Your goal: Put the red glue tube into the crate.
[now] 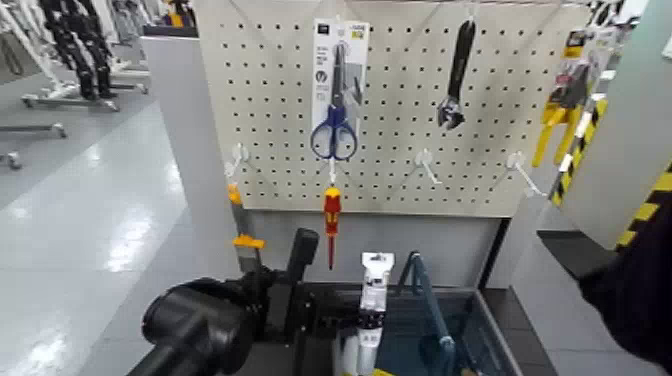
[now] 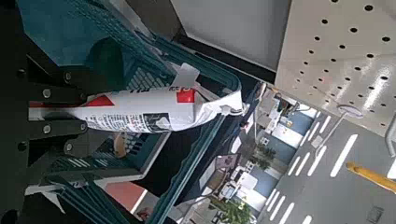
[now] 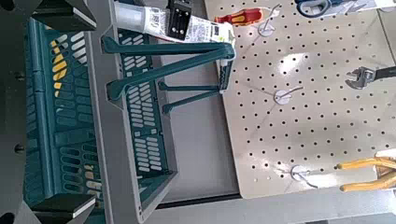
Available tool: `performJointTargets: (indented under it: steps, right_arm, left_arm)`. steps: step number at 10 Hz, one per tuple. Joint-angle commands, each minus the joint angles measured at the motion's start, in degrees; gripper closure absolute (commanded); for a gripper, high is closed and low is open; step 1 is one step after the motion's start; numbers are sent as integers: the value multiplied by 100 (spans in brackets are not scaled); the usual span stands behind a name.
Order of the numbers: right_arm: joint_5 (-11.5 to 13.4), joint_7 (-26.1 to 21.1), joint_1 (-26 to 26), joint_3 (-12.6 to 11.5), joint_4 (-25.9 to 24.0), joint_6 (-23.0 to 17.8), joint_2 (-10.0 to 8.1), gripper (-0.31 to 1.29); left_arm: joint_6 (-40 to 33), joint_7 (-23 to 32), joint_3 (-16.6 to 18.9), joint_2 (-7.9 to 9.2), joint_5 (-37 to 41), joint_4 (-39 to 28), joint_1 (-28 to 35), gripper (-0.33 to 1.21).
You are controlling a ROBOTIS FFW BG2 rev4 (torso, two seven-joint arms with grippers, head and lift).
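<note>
- Here the left gripper (image 2: pixel 58 114) is pinched on the red glue tube (image 2: pixel 159 109), its dark fingers (image 2: pixel 47 93) closed around the tube's middle.
- In the head view the red glue tube (image 1: pixel 372 300) stands upright (white header card uppermost) over the crate (image 1: pixel 495 330), in its left part beside the raised handle (image 1: pixel 425 290).
- The right wrist view shows the crate (image 3: pixel 84 112) with its slotted walls, and the pack (image 3: pixel 182 21) by its rim.
- The right gripper's fingers: cannot tell; that arm sits low at the right.
- On the pegboard (image 1: pixel 400 130) hang scissors (image 1: pixel 335 95), a wrench (image 1: pixel 457 75) and a red-and-yellow screwdriver (image 1: pixel 331 215).
</note>
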Motion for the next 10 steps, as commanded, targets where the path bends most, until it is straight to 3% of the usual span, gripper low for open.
performJointTargets:
  steps: [1,2,3,10]
  right_arm:
    - [0,9,0,0,0,-1,791,2]
    - [-9,9,0,0,0,-10,791,2]
    - [-9,9,0,0,0,-10,791,2]
    - [-9,0,0,0,0,-28,791,2]
  left_arm:
    - [99,26,28,4,-40,24,-12,49]
    - [91,26,54,-13,-31,24,-12,-2]
    - [73,26,37,-4,-31,15,-12,-8]
    - [-68,132,10,-4,-75,-161,-38,-8]
